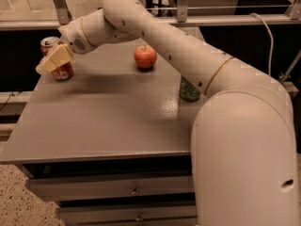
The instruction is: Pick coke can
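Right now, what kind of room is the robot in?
Probably a lab or workshop. There is a grey cabinet with drawers, the floor is speckled, and a metal rail runs behind. The gripper is at the coke can, at the cabinet's far corner.
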You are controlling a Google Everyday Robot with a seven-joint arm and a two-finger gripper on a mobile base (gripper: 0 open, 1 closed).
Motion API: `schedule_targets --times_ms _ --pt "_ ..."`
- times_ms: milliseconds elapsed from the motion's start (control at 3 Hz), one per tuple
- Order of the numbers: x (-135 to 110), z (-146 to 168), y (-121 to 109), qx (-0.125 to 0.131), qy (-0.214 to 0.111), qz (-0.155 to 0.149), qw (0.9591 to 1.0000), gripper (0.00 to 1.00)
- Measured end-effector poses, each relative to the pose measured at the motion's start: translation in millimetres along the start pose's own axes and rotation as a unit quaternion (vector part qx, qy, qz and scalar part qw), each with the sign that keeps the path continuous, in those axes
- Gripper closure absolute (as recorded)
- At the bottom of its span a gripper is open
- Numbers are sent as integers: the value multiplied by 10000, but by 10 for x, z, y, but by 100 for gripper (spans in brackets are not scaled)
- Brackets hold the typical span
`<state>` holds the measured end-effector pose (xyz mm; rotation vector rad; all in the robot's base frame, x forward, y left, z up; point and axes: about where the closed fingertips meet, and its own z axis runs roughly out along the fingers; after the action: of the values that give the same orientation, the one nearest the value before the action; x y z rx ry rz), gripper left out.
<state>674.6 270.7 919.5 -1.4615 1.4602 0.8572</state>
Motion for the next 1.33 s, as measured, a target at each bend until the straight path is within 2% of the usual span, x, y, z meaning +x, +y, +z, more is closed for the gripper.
schedule_targets --times_ms 333,667,1000,1333 --pt "147 90 -125 201 112 214 9995 4" --pt "187 158 -137 225 150 324 9991 27" --pt "237 103 -147 356 194 409 9983 49" --pt "252 -145 -139 642 121 495 9966 80"
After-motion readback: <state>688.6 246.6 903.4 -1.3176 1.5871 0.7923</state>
